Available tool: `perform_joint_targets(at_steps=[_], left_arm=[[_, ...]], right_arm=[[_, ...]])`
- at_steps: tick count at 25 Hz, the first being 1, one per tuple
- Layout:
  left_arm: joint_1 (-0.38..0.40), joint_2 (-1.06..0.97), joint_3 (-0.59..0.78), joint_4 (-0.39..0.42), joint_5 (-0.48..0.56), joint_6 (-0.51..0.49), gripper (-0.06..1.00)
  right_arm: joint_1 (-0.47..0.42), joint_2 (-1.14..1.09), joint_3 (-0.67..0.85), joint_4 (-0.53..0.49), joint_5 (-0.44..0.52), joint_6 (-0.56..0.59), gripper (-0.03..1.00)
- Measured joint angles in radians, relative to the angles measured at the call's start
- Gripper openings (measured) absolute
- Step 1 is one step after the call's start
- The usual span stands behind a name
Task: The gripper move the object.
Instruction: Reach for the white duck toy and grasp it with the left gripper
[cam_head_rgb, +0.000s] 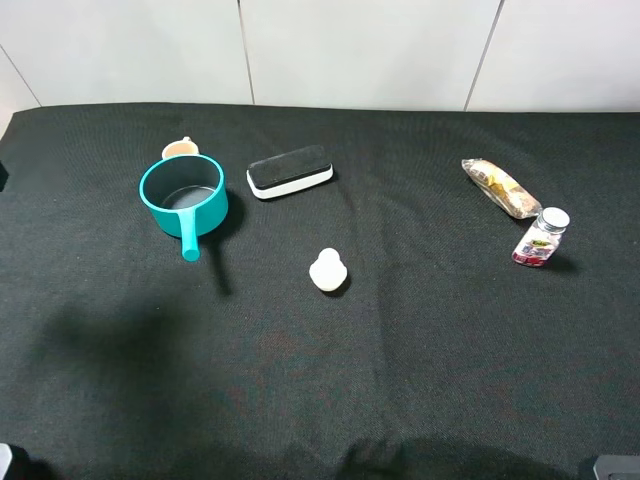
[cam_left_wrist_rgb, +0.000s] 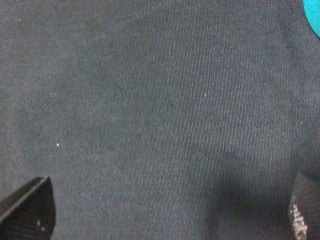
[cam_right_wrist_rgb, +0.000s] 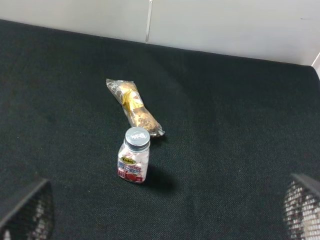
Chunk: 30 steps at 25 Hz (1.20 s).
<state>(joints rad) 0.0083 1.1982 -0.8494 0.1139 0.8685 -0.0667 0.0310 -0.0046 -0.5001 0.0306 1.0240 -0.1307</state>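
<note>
The object, a small cream-white rounded lump (cam_head_rgb: 328, 271) with a knob on top, sits upright near the middle of the black cloth in the exterior view. It does not show in either wrist view. My left gripper (cam_left_wrist_rgb: 167, 212) is open and empty over bare cloth; its black fingertips (cam_left_wrist_rgb: 30, 210) show only at the frame's corners. My right gripper (cam_right_wrist_rgb: 165, 210) is open and empty, with its fingertips (cam_right_wrist_rgb: 302, 205) wide apart. Both are far from the object. In the exterior view only bits of the arms show at the left edge and the bottom corners.
A teal pot (cam_head_rgb: 183, 195) with its handle toward the front stands at the left, with a small cup (cam_head_rgb: 180, 149) behind it. A black-and-white eraser (cam_head_rgb: 290, 171) lies beside it. A snack packet (cam_head_rgb: 500, 187) and a clear silver-capped bottle (cam_head_rgb: 541, 238) are at the right, also in the right wrist view (cam_right_wrist_rgb: 134, 155).
</note>
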Motion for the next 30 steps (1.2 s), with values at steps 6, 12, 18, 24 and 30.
perform_joint_targets(at_steps=[6,12,18,24,30], left_arm=[[0.0,0.134,-0.094,0.0,-0.005,0.002,0.99],[0.0,0.235,-0.185,0.0,-0.016,0.003,0.99],[0.0,0.336,-0.251,-0.002,-0.033,0.004,0.99],[-0.027,0.388,-0.258,-0.005,-0.071,0.004,0.99],[-0.092,0.389,-0.258,-0.005,-0.084,0.004,0.99]], right_arm=[[0.0,0.0,0.0,0.0,0.0,0.0,0.69],[0.0,0.0,0.0,0.0,0.0,0.0,0.69],[0.0,0.0,0.0,0.0,0.0,0.0,0.69],[0.0,0.0,0.0,0.0,0.0,0.0,0.69],[0.0,0.0,0.0,0.002,0.0,0.0,0.69]])
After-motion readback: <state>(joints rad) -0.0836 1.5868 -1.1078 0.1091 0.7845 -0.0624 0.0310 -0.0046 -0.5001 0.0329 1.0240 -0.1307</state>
